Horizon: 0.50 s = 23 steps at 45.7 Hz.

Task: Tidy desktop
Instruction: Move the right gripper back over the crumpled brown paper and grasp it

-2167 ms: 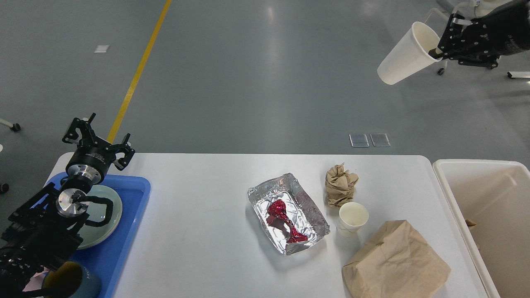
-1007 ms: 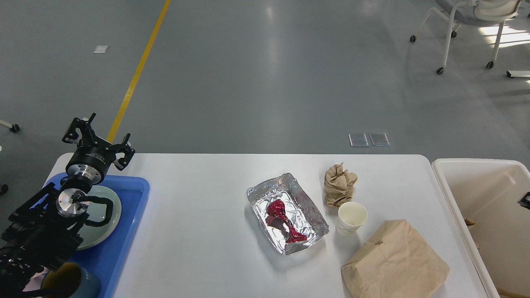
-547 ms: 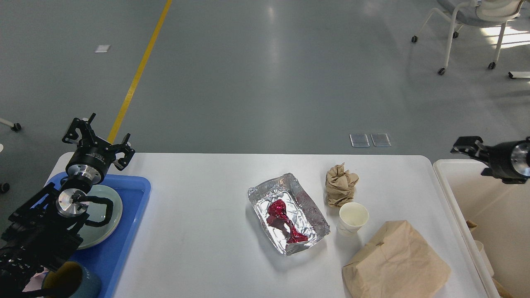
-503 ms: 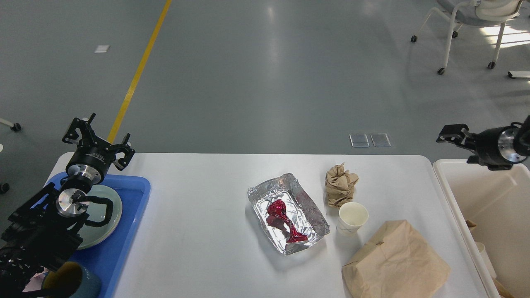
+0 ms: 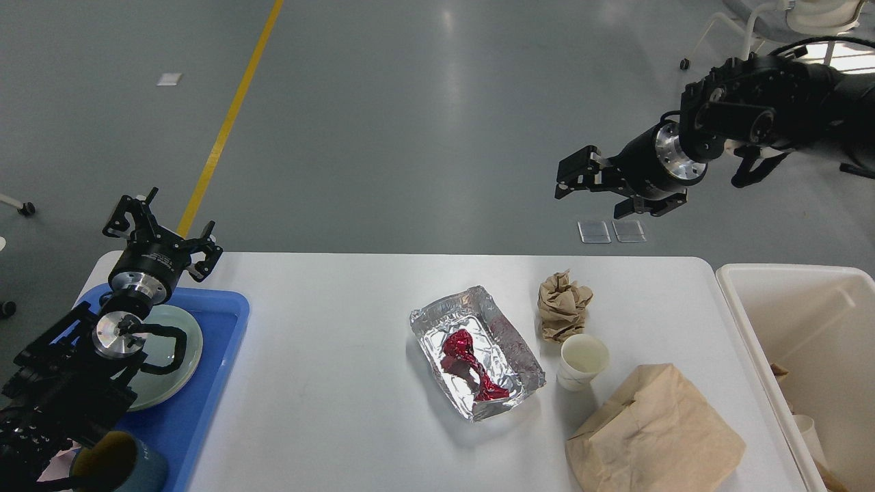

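I see a wide bare stretch of desktop (image 5: 321,342) between the blue tray (image 5: 219,369) and the foil pan (image 5: 478,352). Right of the pan, crumpled paper (image 5: 563,313), a cup (image 5: 581,361) and a paper bag (image 5: 653,434) crowd the way to the bin (image 5: 786,287).

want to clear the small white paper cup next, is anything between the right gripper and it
Nothing visible blocks it. The right gripper hangs open above the desktop's far edge; the small white paper cup stands upright, with crumpled brown paper close behind and a brown paper bag close in front.
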Each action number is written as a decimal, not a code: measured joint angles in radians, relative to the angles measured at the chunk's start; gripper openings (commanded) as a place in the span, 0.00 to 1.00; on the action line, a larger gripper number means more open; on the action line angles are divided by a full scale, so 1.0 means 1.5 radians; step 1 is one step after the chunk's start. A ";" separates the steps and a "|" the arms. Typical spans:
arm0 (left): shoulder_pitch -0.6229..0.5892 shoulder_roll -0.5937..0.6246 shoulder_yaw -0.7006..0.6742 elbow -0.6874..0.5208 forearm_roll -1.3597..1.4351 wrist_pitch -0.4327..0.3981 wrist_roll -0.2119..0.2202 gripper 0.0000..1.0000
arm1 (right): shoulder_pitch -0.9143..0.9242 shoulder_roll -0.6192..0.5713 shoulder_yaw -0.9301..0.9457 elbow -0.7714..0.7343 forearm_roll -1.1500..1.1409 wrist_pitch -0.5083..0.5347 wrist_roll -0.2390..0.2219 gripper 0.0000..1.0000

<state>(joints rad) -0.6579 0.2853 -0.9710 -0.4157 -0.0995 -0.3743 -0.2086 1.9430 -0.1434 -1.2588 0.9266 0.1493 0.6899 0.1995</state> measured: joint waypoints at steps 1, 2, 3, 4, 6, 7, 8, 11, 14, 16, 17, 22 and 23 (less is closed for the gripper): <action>0.000 0.000 0.000 0.000 0.000 0.000 0.000 0.97 | 0.013 0.002 0.000 0.007 0.001 0.009 0.000 1.00; 0.000 0.000 0.000 0.000 0.000 0.000 0.000 0.97 | 0.028 0.003 0.000 0.017 0.001 0.019 0.000 1.00; 0.000 0.000 0.000 0.000 0.000 0.000 0.000 0.97 | 0.039 0.004 0.000 0.026 0.001 0.025 0.001 1.00; 0.000 0.000 0.000 0.000 0.000 0.000 0.000 0.97 | 0.050 0.006 -0.001 0.035 0.001 0.030 0.001 1.00; 0.000 0.000 0.000 0.000 0.000 0.000 0.000 0.97 | 0.075 0.008 -0.004 0.059 0.001 0.039 0.001 1.00; 0.000 0.000 0.000 0.000 0.000 0.000 0.000 0.97 | 0.087 0.009 -0.006 0.072 0.001 0.042 0.001 1.00; 0.000 0.000 0.000 0.000 0.000 0.000 0.000 0.97 | 0.100 0.009 -0.007 0.086 0.000 0.047 0.001 1.00; 0.000 0.000 0.000 0.000 0.000 0.000 0.000 0.97 | 0.148 0.010 -0.011 0.130 0.000 0.067 0.001 1.00; 0.000 0.000 0.000 0.000 0.000 0.000 0.000 0.97 | 0.199 0.011 -0.012 0.170 0.000 0.095 0.001 1.00; 0.000 0.000 0.000 0.000 0.000 0.000 0.000 0.97 | 0.228 0.011 -0.009 0.188 0.000 0.116 0.001 1.00; 0.000 0.000 0.000 0.000 0.000 0.000 0.000 0.97 | 0.238 0.012 -0.008 0.193 0.000 0.124 0.001 1.00; 0.000 0.000 0.000 0.000 0.000 0.000 0.000 0.97 | 0.259 0.013 0.000 0.202 -0.001 0.149 0.001 1.00; 0.000 0.000 0.000 0.000 0.000 0.000 0.000 0.97 | 0.257 0.014 0.001 0.202 -0.001 0.149 0.001 1.00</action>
<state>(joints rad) -0.6582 0.2853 -0.9710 -0.4157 -0.0995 -0.3743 -0.2086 2.3282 -0.1226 -1.2578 1.2297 0.1474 0.9136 0.2011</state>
